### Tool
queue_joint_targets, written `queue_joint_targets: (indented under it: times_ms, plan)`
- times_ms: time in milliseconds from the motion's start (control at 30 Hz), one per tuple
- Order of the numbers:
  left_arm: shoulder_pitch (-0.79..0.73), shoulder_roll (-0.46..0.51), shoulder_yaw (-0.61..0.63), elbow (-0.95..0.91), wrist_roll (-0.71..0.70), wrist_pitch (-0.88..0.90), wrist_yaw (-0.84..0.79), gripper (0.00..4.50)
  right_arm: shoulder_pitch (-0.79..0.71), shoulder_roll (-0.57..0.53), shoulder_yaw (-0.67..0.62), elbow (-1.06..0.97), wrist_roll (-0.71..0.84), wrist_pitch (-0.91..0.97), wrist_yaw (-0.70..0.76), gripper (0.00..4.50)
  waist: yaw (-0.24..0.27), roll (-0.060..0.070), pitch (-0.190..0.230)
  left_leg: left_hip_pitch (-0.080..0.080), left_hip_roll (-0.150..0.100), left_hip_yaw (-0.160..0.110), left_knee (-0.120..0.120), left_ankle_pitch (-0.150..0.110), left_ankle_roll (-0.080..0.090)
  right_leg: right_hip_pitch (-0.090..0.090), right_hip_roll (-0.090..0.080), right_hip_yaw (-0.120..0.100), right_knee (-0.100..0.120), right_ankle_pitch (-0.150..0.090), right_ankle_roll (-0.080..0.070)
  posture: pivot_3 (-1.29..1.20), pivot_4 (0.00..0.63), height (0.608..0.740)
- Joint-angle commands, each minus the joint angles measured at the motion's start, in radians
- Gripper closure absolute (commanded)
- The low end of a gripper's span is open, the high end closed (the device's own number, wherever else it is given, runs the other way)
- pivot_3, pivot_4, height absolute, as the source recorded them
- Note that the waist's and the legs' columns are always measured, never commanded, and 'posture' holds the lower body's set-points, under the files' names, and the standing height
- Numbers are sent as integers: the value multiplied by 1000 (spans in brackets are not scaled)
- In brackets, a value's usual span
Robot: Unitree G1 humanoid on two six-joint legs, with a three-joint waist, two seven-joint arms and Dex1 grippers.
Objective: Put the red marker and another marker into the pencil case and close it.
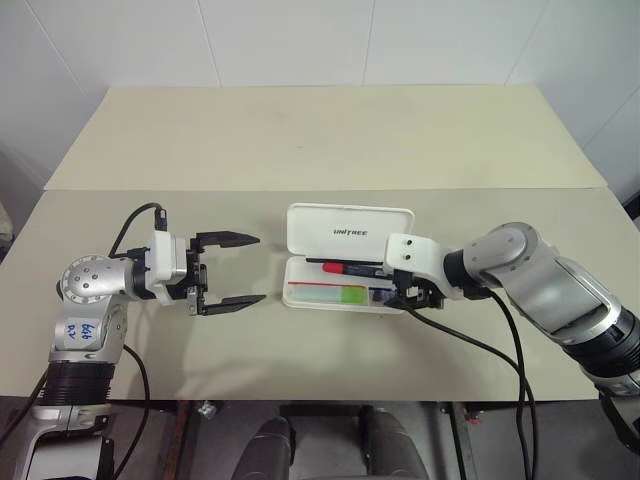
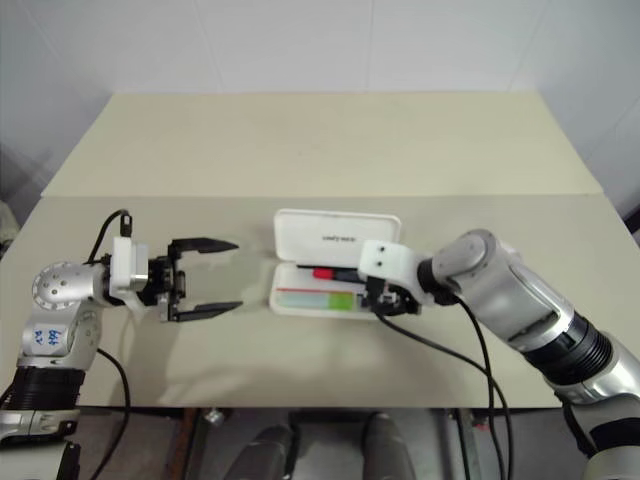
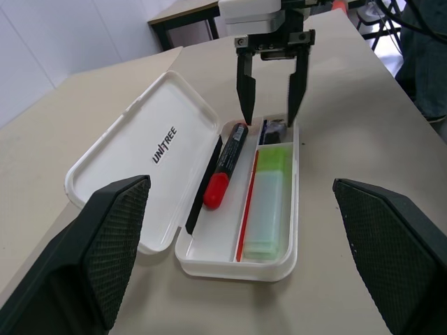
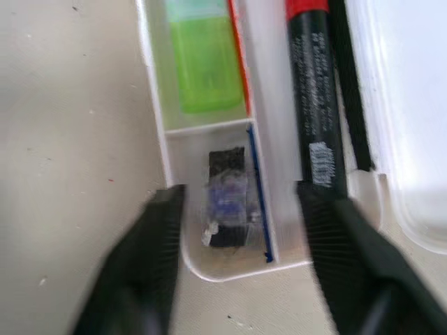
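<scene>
Left arm bent in from left, wrist level, left gripper point(image 1: 232, 270) pointing right across table, fingers spread wide, nothing between them. Right arm reaching in from right, forearm angled toward centre, wrist tipped down. Right gripper point(image 3: 271, 89) pointing downward, fingers point(image 3: 246, 91) parted, tips hanging low, empty. Grippers well apart.

Right gripper point(image 1: 418, 297) hides the pencil case's point(image 1: 300, 297) right end; small dark item point(image 4: 227, 199) there too blurred to identify.
</scene>
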Motion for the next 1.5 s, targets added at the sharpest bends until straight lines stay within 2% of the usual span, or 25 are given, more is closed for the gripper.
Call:
queue_joint_targets:
  times_ms: [33, 67, 100, 233, 400, 633, 933, 1067, 1100, 1200, 1300, 1500]
  plan:
    - [-14, -6, 10, 3, 4, -23, 11, 0, -14, 15, -56, -50, 31, 12, -1, 438, 0, 0, 0, 0, 0, 0, 0, 0, 0, 0, 0, 0, 0, 0, 0, 0, 150, 740]
    - [-20, -8, 10, 11, 7, -28, 11, 0, -14, 23, -65, -52, 40, 16, -7, 104, 0, 0, 0, 0, 0, 0, 0, 0, 0, 0, 0, 0, 0, 0, 0, 0, 150, 740]
    - [-29, -11, 9, 21, 11, -34, 14, 0, -12, 33, -85, -57, 55, 17, -13, 47, 0, 0, 0, 0, 0, 0, 0, 0, 0, 0, 0, 0, 0, 0, 0, 0, 150, 740]
    - [-72, -27, 8, 79, 39, -76, 34, 0, 26, 99, -220, -68, 121, 10, -65, 47, 2, 0, 0, 0, 0, -1, 0, 0, 0, 0, 0, 0, 0, 0, 0, 0, 150, 740]
    - [-170, -53, -4, 198, 89, -139, 68, 0, 189, 169, -435, -95, 199, -157, -117, 47, 8, -2, -1, 0, 0, -1, -1, 0, 0, 1, 0, -2, -1, 0, 0, 0, 150, 740]
    - [-359, -88, -11, 456, 129, -221, 71, 0, 385, 205, -589, -64, 258, -379, -116, 47, 3, -2, -1, 0, -1, -1, -1, 0, 0, 1, 0, -2, -1, 0, 0, 0, 150, 740]
    - [-604, -114, -35, 851, 229, -320, 37, 2922, 467, 158, -695, -1, 298, -545, -61, 0, -2, -2, -1, 1, -1, -1, 0, 1, 1, 2, 1, -1, 1, 1, 1, 0, 150, 740]
    - [-703, -118, -53, 1010, 290, -319, 65, 4286, 454, 134, -730, 55, 301, -572, -63, 0, 2, -3, 0, 0, -1, -1, 1, 1, 1, 2, 0, -1, 1, 1, 1, 0, 150, 740]
    - [-734, -116, -72, 1059, 331, -311, 118, 4474, 460, 125, -749, 77, 314, -584, -46, 0, 2, -3, 0, 0, -1, -1, 1, 1, 1, 2, 0, -1, 1, 1, 2, 0, 150, 740]
    - [-786, -115, -98, 1145, 408, -313, 225, 4474, 463, 155, -808, 112, 391, -613, -31, 0, 2, -4, 0, 0, -1, -1, 1, 1, 1, 2, 0, -1, 0, 1, 2, 0, 150, 740]
    - [-821, -137, -101, 1189, 450, -318, 318, 4474, 483, 135, -843, 153, 410, -657, 15, 0, -1, -4, 0, 0, -1, -1, 0, 1, 1, 2, 0, -1, 1, 1, 2, 0, 150, 740]
    - [-854, -236, -101, 1231, 490, -278, 312, 4474, 539, 44, -826, 225, 380, -720, 132, 0, 6, -4, 1, 0, -2, -1, 1, 1, 1, 2, 0, -1, 0, 1, 2, 0, 150, 740]
